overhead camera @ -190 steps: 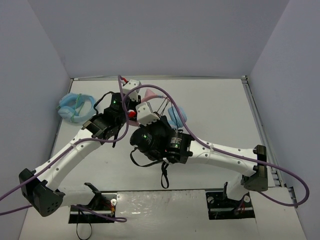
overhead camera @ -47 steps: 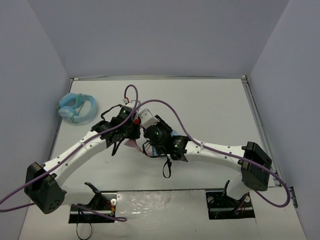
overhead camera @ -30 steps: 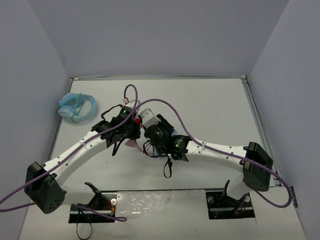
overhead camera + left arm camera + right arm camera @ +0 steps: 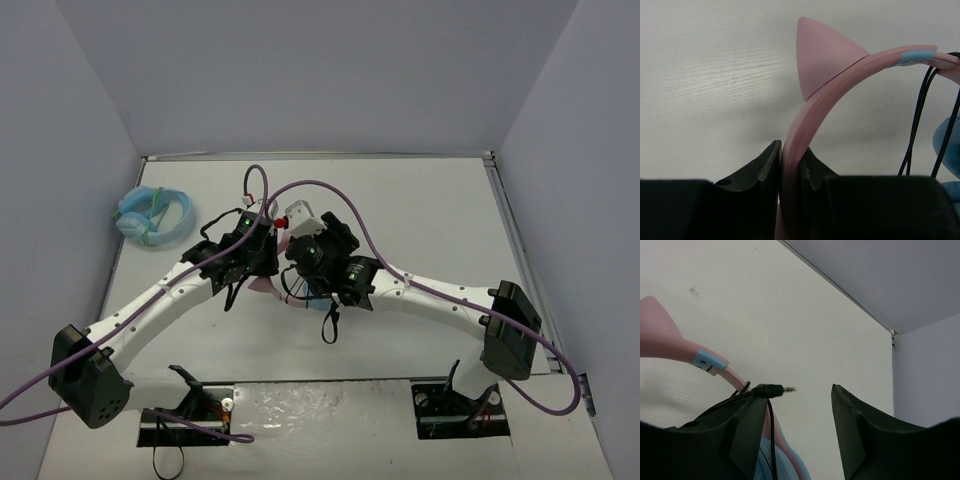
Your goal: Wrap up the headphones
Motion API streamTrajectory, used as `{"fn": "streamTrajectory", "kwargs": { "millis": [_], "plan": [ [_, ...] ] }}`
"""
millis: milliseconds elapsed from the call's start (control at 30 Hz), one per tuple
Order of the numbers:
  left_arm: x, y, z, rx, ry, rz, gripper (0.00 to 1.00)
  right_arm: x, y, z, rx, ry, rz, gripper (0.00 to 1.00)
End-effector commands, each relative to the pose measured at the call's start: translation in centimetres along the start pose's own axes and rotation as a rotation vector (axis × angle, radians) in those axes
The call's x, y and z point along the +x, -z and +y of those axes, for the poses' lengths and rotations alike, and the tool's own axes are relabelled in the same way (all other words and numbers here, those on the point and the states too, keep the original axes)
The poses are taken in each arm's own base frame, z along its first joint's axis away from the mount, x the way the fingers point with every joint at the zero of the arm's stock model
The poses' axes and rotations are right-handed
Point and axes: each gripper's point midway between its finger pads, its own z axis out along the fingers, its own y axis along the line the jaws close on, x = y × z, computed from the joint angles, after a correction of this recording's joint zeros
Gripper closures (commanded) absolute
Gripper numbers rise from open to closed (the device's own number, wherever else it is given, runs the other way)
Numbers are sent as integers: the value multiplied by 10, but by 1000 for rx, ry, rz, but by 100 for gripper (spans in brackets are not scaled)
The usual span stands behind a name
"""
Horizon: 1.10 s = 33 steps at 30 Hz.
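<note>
Headphones (image 4: 826,57) hang between our two grippers above the white table (image 4: 700,75). We see a pink headband with a pointed cat ear and light blue cups. Our left gripper (image 4: 790,167) pinches the headband. Our right gripper (image 4: 797,397) is spread, and the thin black cable (image 4: 767,389) ends in a plug at one fingertip. From above, both arms hide most of the headset. A light blue looped item (image 4: 152,215) lies well left of both.
</note>
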Motion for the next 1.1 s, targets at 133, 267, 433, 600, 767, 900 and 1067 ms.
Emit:
{"fn": "streamTrajectory", "kwargs": {
  "millis": [133,267,433,600,767,900,1067],
  "plan": [
    [-43,22,-28,98,28,-136,100,-27,-6,-15,43,-104,-32,46],
    [-43,20,-30,102,33,-135,100,-30,-6,-10,15,-110,-39,44],
    [-43,21,-28,96,32,-138,100,-28,-6,-13,30,-117,-36,44],
    [-41,17,-27,87,32,-135,100,-33,-3,-19,37,-146,-46,43],
    [-42,10,-27,79,34,-131,100,-32,-1,-24,55,-151,-35,43],
    [-44,5,-27,70,34,-133,100,-38,2,-31,72,-207,-40,42],
    [-45,-4,-27,55,32,-130,100,-42,6,-37,82,-251,-42,39]
  ]
}}
